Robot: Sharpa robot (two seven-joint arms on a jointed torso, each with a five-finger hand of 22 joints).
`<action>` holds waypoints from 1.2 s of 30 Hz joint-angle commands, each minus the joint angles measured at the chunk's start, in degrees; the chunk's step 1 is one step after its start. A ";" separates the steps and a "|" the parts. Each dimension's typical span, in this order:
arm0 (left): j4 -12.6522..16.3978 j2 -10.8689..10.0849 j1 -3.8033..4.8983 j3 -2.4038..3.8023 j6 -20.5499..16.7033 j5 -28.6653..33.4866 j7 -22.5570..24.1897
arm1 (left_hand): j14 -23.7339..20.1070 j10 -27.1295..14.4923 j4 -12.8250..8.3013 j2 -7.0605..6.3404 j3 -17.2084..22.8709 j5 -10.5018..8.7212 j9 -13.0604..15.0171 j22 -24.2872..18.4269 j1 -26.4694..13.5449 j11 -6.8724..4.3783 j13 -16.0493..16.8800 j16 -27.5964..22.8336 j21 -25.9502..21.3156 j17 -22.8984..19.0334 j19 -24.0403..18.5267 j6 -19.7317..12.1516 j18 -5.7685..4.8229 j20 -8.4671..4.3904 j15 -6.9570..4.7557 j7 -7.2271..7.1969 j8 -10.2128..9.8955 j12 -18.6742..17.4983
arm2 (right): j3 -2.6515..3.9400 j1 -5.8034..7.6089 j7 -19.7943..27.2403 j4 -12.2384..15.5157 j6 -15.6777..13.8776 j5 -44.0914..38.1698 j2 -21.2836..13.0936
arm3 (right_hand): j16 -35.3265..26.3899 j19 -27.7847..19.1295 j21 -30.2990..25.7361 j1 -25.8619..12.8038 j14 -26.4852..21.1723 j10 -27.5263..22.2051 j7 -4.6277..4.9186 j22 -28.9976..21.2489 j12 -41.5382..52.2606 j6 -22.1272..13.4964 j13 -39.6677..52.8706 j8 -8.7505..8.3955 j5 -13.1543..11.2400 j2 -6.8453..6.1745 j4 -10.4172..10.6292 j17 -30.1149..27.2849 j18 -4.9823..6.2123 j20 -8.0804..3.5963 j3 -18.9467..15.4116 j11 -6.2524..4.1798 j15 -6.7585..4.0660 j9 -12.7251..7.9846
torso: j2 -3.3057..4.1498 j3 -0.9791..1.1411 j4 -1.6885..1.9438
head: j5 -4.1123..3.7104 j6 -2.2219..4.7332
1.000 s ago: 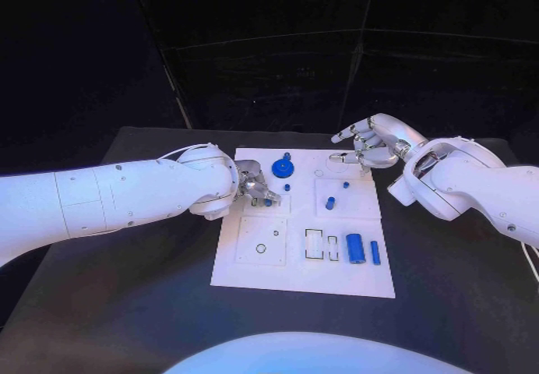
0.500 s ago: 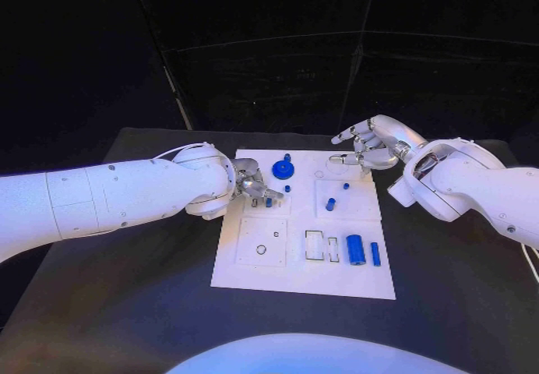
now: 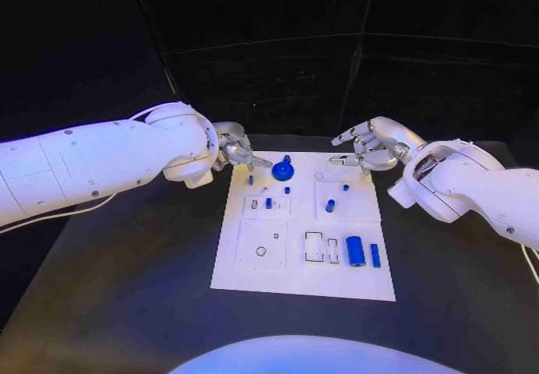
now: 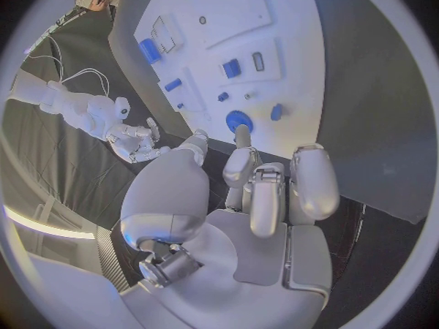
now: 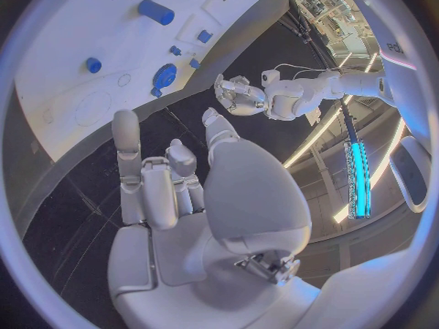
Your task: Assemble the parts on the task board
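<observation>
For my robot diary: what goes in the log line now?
left hand: open, above task board far edge | right hand: open, hovering | round blue part: on board

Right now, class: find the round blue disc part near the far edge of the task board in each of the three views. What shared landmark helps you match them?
Head view: round blue disc part at the board's far edge, beside the left robot hand.
Left wrist view: disc just beyond the fingertips.
Right wrist view: disc near the board's edge.
Shared landmark: the white task board itself.
</observation>
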 commanded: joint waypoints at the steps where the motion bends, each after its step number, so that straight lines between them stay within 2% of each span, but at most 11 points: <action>1: -3.12 0.79 0.74 0.02 5.37 2.08 -0.23 | 5.90 -0.69 0.03 0.05 -0.84 0.18 -0.42 -0.34 1.26 0.26 -0.46 0.36 -0.41 15.09 -0.47 -0.41 -0.13 0.08 0.53 0.22 -0.50 -0.60 | 0.04 0.09 0.41 0.00 0.22 -0.15 0.11 | -0.19 -0.02 -0.40 -0.06 2.03 0.00 -0.23 -0.05 -0.09 -0.09 -0.06 0.28 0.31 0.42 0.06 -0.05 0.66 -0.12 -0.38 -0.30 -0.05 -0.02 | -0.01 0.09 -0.05 | 0.23 0.22; 3: -5.58 1.74 1.10 0.04 6.10 2.38 0.28 | 5.90 -0.97 -0.16 -0.03 -1.43 0.20 -0.86 -0.51 2.34 0.40 -0.77 0.36 -0.57 15.09 -0.58 -0.44 -0.08 0.22 0.64 0.36 -0.94 -0.87 | 0.04 0.09 0.40 0.01 0.22 -0.15 0.14 | -0.19 -0.02 -0.40 -0.06 2.03 0.00 -0.23 -0.05 -0.09 -0.09 -0.06 0.28 0.31 0.42 0.06 -0.05 0.66 -0.12 -0.38 -0.30 -0.05 -0.02 | 0.04 0.07 -0.11 | 0.27 0.32; 4: -6.73 2.27 1.22 0.04 6.38 2.48 0.53 | 5.90 -1.27 -0.15 0.03 -1.94 0.22 -1.32 -0.55 2.98 0.47 -1.19 0.36 -0.64 15.09 -0.61 -0.44 -0.06 0.32 0.79 0.51 -1.40 -1.22 | 0.04 0.09 0.40 0.01 0.22 -0.15 0.16 | -0.19 -0.02 -0.40 -0.06 2.03 0.00 -0.23 -0.05 -0.09 -0.09 -0.06 0.28 0.31 0.42 0.06 -0.05 0.66 -0.12 -0.38 -0.30 -0.05 -0.02 | 0.10 -0.01 -0.13 | 0.23 0.41; 6: -9.05 3.47 1.35 0.00 6.85 2.62 1.02 | 5.90 -1.58 -0.29 -0.17 -2.85 0.18 -2.63 -0.61 4.09 0.88 -1.71 0.36 -0.75 15.09 -0.65 -1.66 -0.09 0.60 1.03 1.10 -3.09 -1.63 | 0.04 0.09 0.40 -0.02 0.23 -0.15 0.17 | -0.19 -0.02 -0.40 -0.06 2.03 0.00 -0.23 -0.05 -0.09 -0.09 -0.06 0.28 0.31 0.42 0.06 -0.05 0.66 -0.12 -0.38 -0.30 -0.05 -0.02 | 0.14 -0.12 -0.16 | 0.15 0.55; 8: -11.09 4.54 1.35 -0.09 7.21 2.65 1.31 | 5.90 -1.63 -0.24 -0.10 -3.66 0.20 -3.78 -0.65 4.90 1.26 -1.81 0.36 -0.82 15.09 -0.68 -1.95 -0.09 0.83 1.33 1.45 -4.29 -1.66 | 0.04 0.09 0.39 -0.05 0.23 -0.15 0.18 | -0.19 -0.02 -0.40 -0.06 2.03 0.00 -0.23 -0.05 -0.09 -0.09 -0.06 0.28 0.31 0.42 0.06 -0.05 0.66 -0.12 -0.38 -0.30 -0.05 -0.02 | 0.07 -0.07 -0.09 | 0.21 0.54; 12: -15.11 6.64 1.00 -0.30 7.90 1.89 1.65 | 5.90 -1.74 0.07 0.32 -5.17 0.21 -5.56 -0.65 6.09 1.61 -1.99 0.36 -0.91 15.09 -0.68 -1.39 -0.04 1.20 1.69 1.79 -5.70 -1.73 | 0.04 0.09 0.41 -0.03 0.21 -0.15 0.20 | -0.19 -0.02 -0.40 -0.06 2.03 0.00 -0.23 -0.05 -0.09 -0.09 -0.06 0.28 0.31 0.42 0.06 -0.05 0.66 -0.12 -0.38 -0.30 -0.05 -0.02 | 0.10 0.01 -0.14 | 0.33 0.58; 18: -19.83 9.31 0.12 -0.62 9.06 1.18 1.94 | 5.90 -1.76 0.57 0.90 -6.52 0.21 -6.89 -0.56 6.76 1.75 -2.05 0.36 -0.91 15.09 -0.63 -0.80 -0.02 1.41 1.83 1.92 -6.58 -1.69 | 0.04 0.09 0.45 -0.04 0.22 -0.15 0.29 | -0.18 0.00 -0.44 -0.12 2.05 -0.03 -0.24 -0.07 -0.10 -0.09 -0.12 0.33 0.40 0.48 0.15 0.01 0.66 -0.14 -0.47 -0.32 -0.06 -0.03 | 0.09 -0.02 -0.06 | 0.26 0.64; 24: -22.32 11.37 -0.61 -0.71 10.65 1.02 2.08 | 5.90 -1.79 1.56 1.65 -8.13 0.20 -8.01 -0.40 6.79 1.72 -2.19 0.36 -0.87 15.09 -0.56 0.20 -0.01 1.49 1.85 1.86 -7.06 -1.69 | 0.04 0.09 0.48 -0.07 0.24 -0.15 0.40 | -0.18 0.00 -0.44 -0.12 2.05 -0.03 -0.24 -0.07 -0.10 -0.09 -0.12 0.33 0.40 0.48 0.15 0.01 0.66 -0.14 -0.47 -0.32 -0.06 -0.03 | 0.08 0.00 -0.17 | 0.37 0.50; 36: -24.17 13.27 -1.32 -0.80 14.30 0.97 1.26 | 5.90 -2.06 3.00 2.65 -10.11 0.20 -8.58 -0.69 6.51 1.41 -2.66 0.36 -1.16 15.09 -0.72 1.92 0.08 1.36 1.62 1.44 -6.66 -2.01 | 0.04 0.09 0.52 -0.14 0.31 -0.15 0.66 | -0.18 0.00 -0.44 -0.12 2.05 -0.03 -0.24 -0.07 -0.10 -0.09 -0.12 0.33 0.40 0.48 0.15 0.01 0.66 -0.14 -0.47 -0.32 -0.06 -0.03 | 0.04 0.02 -0.02 | 0.27 0.33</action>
